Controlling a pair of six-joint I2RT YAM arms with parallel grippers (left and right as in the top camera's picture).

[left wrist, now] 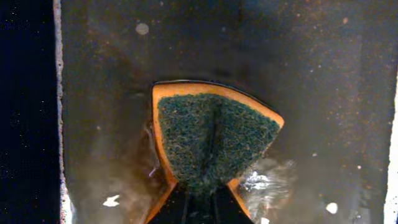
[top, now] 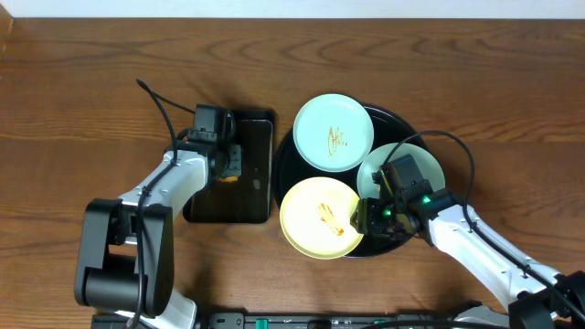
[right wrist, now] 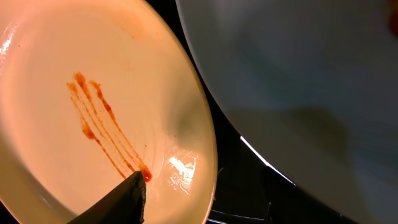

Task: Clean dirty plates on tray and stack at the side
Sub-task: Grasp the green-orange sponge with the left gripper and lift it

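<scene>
left claw (top: pixel 228 163): pinching the sponge (left wrist: pixel 214 140). The sponge is folded between the jaws, scourer side towards the camera.
sponge spot: over the wet small tray (top: pixel 256 196), left of the plates. Probably there to wet or wring it. Can't tell whether it touches the tray.
right claw (top: pixel 366 217): at the right rim of the yellow plate (top: pixel 311 219), likely to steady or lift it for wiping.
right claw state: open. Cannot tell exactly how far, or whether it is moving. The wrist view shows one finger (right wrist: pixel 118 202) above the plate. The other is in sight too, beyond the rim.
plates: all three on the round tray (top: pixel 283 169), none stacked aside on the tabletop (top: pixel 91 91) yet.
yellow plate: front of tray, smear (right wrist: pixel 102 127) ending just by the finger.
rear mint plate (top: pixel 334 132): sauce squiggle in the centre, untouched.
right mint plate (top: pixel 422 164): partly covered by the right arm. The visible part has a red sauce spot, the rest is unknown.
hidden: wrist view crops the yellow plate's left and bottom edges, and the mint plate there is dim, with little detail beyond the red spot.
overlap: the yellow and right mint rims run close together. Touching or apart, unclear.
</scene>
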